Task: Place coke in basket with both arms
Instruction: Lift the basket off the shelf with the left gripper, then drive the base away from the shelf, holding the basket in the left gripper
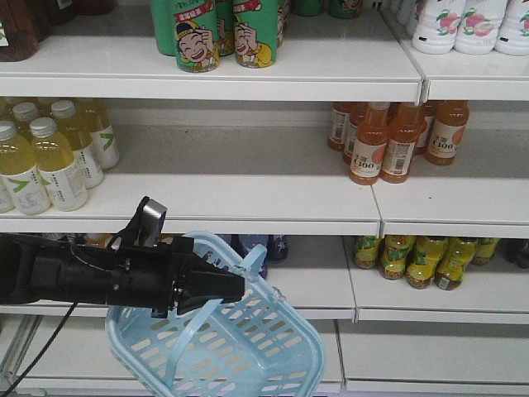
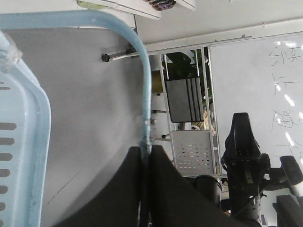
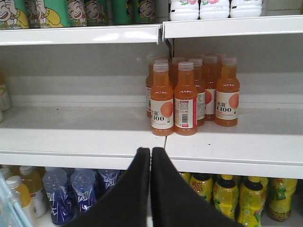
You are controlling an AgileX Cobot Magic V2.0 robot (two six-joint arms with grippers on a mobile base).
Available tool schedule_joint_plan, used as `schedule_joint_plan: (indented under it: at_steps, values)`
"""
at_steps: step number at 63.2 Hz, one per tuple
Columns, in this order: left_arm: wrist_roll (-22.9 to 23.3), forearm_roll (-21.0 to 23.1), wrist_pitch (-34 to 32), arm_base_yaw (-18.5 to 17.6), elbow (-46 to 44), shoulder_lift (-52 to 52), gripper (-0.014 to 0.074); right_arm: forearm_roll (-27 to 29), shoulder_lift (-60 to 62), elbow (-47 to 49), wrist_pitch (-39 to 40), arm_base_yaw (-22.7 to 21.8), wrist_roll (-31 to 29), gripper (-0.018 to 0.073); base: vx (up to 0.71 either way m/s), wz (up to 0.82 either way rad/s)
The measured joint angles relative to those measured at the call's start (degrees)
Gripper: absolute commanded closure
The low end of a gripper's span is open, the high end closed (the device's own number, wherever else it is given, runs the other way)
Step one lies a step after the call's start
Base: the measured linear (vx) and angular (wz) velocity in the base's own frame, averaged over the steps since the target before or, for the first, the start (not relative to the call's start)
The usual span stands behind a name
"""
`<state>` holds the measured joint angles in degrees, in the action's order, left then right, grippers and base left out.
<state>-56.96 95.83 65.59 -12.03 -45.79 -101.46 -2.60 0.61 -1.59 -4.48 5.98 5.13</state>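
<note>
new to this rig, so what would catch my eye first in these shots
The pale blue basket dangles tilted at lower left, its handle pinched in the black left gripper. The right gripper is shut and empty, facing a cluster of orange drink bottles on the middle shelf.

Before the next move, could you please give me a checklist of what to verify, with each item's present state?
1. Hold on the handle: ok, the left gripper is shut on it.
2. Level of the basket: not ok, it hangs tilted.
3. Room in it: ok, nothing seen inside.
4. Readiness of the right gripper: not ok, shut, holding nothing.
5. Sight of the coke: not ok, a dark cola-like bottle shows only partly at the right edge; orange bottles face the right gripper.
</note>
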Motion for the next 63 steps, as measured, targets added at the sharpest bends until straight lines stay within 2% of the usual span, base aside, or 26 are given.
schedule_joint_plan:
  at_steps: [39,63]
  values:
    - [0.0,0.0,-0.1,0.0,0.0,0.0,0.0604,0.0,0.0,0.0,0.0,0.0,0.0,0.0569,0.0,-0.02]
    - [0.0,0.0,-0.1,0.0,0.0,0.0,0.0604,0.0,0.0,0.0,0.0,0.0,0.0,0.0569,-0.05,-0.25]
